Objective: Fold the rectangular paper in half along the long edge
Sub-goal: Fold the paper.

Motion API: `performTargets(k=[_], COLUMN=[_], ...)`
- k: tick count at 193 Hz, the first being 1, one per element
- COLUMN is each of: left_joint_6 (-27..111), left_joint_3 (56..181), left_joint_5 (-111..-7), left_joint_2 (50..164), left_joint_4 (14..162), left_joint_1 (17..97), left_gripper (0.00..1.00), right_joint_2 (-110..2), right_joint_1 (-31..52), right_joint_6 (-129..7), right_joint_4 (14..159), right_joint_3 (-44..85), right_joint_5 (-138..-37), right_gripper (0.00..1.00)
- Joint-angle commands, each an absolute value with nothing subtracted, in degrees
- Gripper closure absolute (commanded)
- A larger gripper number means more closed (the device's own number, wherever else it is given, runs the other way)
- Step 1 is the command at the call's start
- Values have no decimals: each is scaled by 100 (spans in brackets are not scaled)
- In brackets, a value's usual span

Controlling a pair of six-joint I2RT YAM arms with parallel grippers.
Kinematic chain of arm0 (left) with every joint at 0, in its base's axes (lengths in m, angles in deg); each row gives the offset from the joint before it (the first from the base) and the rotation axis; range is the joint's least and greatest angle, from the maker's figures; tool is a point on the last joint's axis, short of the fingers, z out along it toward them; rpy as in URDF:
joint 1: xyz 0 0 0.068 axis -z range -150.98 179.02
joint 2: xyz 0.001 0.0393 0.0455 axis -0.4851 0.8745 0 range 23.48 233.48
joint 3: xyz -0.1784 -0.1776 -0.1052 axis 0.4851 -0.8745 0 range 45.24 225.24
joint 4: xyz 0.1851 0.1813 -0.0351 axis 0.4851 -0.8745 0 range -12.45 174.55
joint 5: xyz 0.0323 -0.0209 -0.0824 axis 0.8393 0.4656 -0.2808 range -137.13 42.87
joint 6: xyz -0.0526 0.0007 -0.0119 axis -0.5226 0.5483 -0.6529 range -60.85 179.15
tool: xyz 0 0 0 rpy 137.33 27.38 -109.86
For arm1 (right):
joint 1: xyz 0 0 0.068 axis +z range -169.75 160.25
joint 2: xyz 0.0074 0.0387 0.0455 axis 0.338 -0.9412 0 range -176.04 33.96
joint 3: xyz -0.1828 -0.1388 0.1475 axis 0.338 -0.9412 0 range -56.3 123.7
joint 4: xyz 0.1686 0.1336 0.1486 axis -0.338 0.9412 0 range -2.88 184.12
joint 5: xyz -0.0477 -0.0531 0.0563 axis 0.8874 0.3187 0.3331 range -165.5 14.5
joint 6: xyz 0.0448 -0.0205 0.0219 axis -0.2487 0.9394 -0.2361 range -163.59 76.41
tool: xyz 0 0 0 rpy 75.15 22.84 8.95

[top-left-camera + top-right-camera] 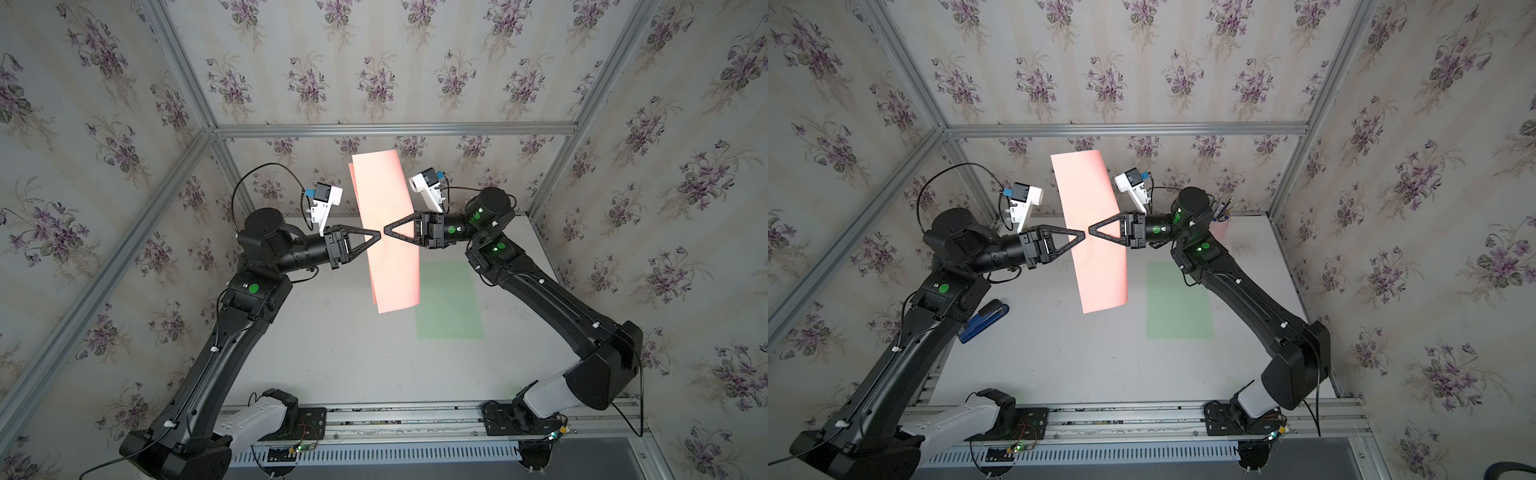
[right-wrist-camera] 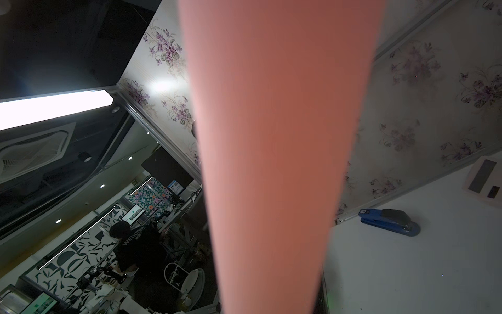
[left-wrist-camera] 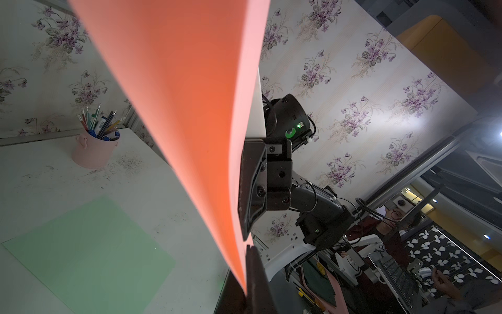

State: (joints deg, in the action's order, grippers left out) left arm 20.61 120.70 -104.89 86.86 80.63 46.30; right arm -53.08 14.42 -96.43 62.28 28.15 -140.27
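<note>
The pink rectangular paper (image 1: 386,199) (image 1: 1092,195) hangs in the air above the table, doubled over with two layers showing at its left edge. My left gripper (image 1: 379,235) (image 1: 1083,235) reaches in from the left. It is shut on the paper (image 3: 176,81), whose edge runs down between its jaws (image 3: 244,288). My right gripper (image 1: 385,229) (image 1: 1090,230) comes in from the right, tip to tip with the left one, shut on the same sheet. In the right wrist view the paper (image 2: 271,136) hides the jaws.
A pale green sheet (image 1: 449,303) (image 1: 1177,303) (image 3: 81,244) lies flat on the white table under the right arm. A pink pen cup (image 3: 93,152) (image 1: 1221,226) stands at the back right corner. A blue stapler (image 1: 984,320) (image 2: 388,221) lies at the left. Wallpapered walls enclose the table.
</note>
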Motion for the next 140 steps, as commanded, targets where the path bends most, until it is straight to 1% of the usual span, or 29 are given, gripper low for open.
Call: performTargets(k=[1,7,9,10,15,18,24,31,45,47,70,78,84,89,94,116,118,124,140], left_joint_6=[2140,2140,2143,2140,2136,2136,2130,2127,2109,2109,2114,2123,2133,2142,2151,2145,2145,2139,2099], left_joint_3=[12074,12074,12074,12074,12068,12066,12071,12074,12074,12074,12098,12118,12134,12135,12136,12152,12153,12153,12144], left_joint_5=[-10497,-10498,-10501,-10503,-10509,-10509,-10509,-10508,-10506,-10512,-10516,-10527,-10524,-10536,-10534,-10555,-10555,-10552,-10588], left_joint_2=[8659,8654,8656,8657,8656,8659,8662,8662,8667,8668,8664,8662,8668,8666,8666,8672,8673,8672,8694], left_joint_4=[8208,8204,8208,8204,8200,8204,8207,8221,8245,8245,8250,8213,8199,8187,8185,8169,8175,8186,8224], left_joint_1=[4613,4613,4615,4615,4613,4615,4611,4609,4616,4611,4615,4616,4609,4616,4612,4609,4612,4615,4613], left_gripper=[100,100,100,100,100,100,100,100,100,100,100,100,100,100,100,100,100,100,100], right_joint_2=[-5178,-5157,-5149,-5148,-5140,-5138,-5130,-5117,-5126,-5126,-5116,-5116,-5116,-5117,-5113,-5103,-5109,-5127,-5155], right_joint_1=[1260,1226,1216,1211,1194,1189,1191,1189,1188,1024,925,908,899,886,875,864,864,864,864], right_joint_6=[-9483,-9479,-9471,-9468,-9451,-9441,-9439,-9431,-9454,-9463,-9549,-9571,-9564,-9547,-9553,-9657,-9683,-9738,-9903], right_joint_4=[6339,6344,6356,6365,6424,6459,6473,6480,6472,6463,6304,6304,6311,6324,6310,6135,6113,6054,5828], right_joint_3=[2807,2810,2817,2817,2837,2853,2865,2864,2842,2836,2734,2738,2746,2755,2749,2720,2727,2741,2736], right_joint_5=[-13948,-13957,-13957,-13957,-13948,-13944,-13946,-13939,-13948,-13948,-13980,-13995,-14009,-14010,-14018,-14045,-14045,-14053,-14047], right_gripper=[100,100,97,97,86,81,77,78,98,100,100,90,89,93,100,100,98,88,78])
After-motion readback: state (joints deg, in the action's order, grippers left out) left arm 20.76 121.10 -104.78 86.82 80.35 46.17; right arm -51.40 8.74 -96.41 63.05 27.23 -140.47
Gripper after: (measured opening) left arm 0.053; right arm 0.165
